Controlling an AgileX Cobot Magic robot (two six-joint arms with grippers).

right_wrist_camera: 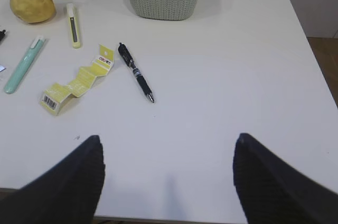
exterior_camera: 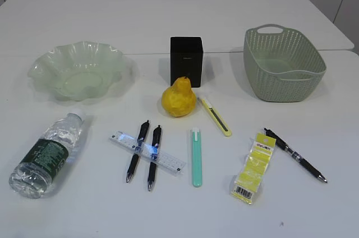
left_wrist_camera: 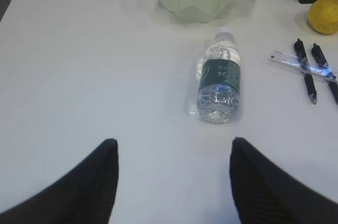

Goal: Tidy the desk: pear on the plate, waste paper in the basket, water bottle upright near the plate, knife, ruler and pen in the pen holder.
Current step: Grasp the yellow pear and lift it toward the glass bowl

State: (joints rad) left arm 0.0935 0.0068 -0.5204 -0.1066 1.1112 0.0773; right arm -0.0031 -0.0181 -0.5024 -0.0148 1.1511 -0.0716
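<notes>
A yellow pear (exterior_camera: 179,98) stands in front of the black pen holder (exterior_camera: 186,61). The clear wavy plate (exterior_camera: 40,71) is at the back left and the green basket (exterior_camera: 280,87) at the back right. The water bottle (exterior_camera: 47,154) lies on its side at the front left. Two pens (exterior_camera: 137,151) lie across the clear ruler (exterior_camera: 168,161). A third pen (exterior_camera: 295,155) lies beside the yellow waste paper (exterior_camera: 252,166). A yellow knife (exterior_camera: 216,116) and a mint-green cutter (exterior_camera: 196,158) lie mid-table. My left gripper (left_wrist_camera: 171,147) is open and empty, short of the bottle (left_wrist_camera: 219,78). My right gripper (right_wrist_camera: 166,145) is open and empty, short of the pen (right_wrist_camera: 135,72).
Neither arm shows in the exterior view. The right wrist view shows the table's right edge (right_wrist_camera: 311,65) and its front edge below the fingers. Bare white table lies between each gripper and the objects.
</notes>
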